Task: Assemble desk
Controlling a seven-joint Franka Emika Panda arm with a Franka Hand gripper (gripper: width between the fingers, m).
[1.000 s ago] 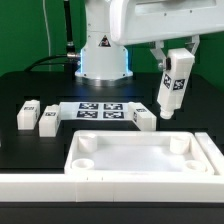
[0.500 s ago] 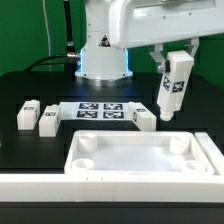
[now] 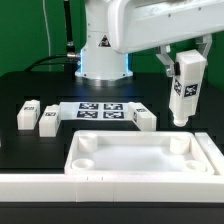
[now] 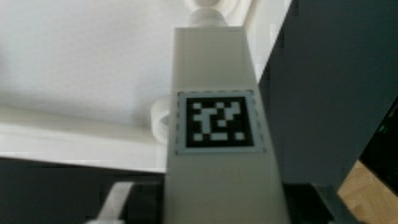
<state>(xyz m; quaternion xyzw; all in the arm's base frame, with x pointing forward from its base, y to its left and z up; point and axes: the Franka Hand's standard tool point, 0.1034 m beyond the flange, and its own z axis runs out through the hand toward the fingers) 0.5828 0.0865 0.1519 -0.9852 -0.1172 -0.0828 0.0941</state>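
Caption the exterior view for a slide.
Gripper holds a tagged leg aloft beside the desk top; three more legs lie on the table.

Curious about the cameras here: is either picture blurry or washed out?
Exterior view: sharp and evenly lit; the white desk top is bright, keeping only faint shading. Wrist view: the leg runs up the middle of the frame, soft and slightly blurred, its tag readable.
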